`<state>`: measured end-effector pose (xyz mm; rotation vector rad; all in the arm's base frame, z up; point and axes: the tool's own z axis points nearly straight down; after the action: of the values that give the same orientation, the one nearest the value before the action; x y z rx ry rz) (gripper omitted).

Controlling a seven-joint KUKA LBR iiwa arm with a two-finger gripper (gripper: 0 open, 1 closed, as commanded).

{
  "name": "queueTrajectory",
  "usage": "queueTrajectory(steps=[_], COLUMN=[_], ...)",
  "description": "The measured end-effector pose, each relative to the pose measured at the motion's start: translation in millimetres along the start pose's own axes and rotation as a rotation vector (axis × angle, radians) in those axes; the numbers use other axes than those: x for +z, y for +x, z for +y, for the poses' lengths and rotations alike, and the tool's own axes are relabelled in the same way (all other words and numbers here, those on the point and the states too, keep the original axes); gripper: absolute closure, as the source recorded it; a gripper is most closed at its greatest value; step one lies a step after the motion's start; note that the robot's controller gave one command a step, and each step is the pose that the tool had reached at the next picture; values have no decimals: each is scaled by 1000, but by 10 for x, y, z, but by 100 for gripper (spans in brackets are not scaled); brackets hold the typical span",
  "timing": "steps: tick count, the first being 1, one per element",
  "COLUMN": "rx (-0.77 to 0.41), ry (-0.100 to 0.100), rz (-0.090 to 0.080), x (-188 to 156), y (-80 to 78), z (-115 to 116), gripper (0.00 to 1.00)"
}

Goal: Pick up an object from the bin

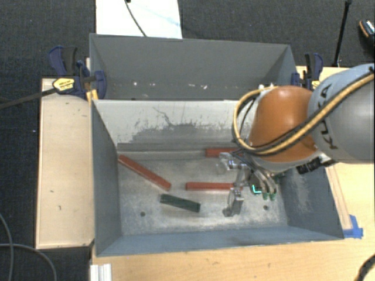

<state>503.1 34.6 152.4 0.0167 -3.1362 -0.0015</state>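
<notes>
The task looks to be at the reaching stage, with nothing yet lifted clear of the grey bin (105, 174). Nearest the lower edge of the frame, the gripper (234, 202) hangs low over the bin floor, right of centre, under the arm's orange cover. Whether it is open or closed, I cannot tell, and no object can be seen in its grasp. Just left of it a dark green bar (180, 203) lies flat on the floor. A little farther up, a short red bar (208, 187) lies with its right end close beside the gripper; this is the likeliest target. Farther left a longer red-brown bar (143, 172) lies slantwise. At the foot of the back wall another red bar (218, 152) is partly covered by the arm. The next move probably calls for straddling a bar across its narrow width, then closing and lifting.
</notes>
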Motion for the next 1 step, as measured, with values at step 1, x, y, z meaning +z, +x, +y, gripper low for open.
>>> queueTrajectory(steps=[1], rx=[168], ry=[-1], rz=[-7], x=[844], y=[-580], z=[302], gripper=[0])
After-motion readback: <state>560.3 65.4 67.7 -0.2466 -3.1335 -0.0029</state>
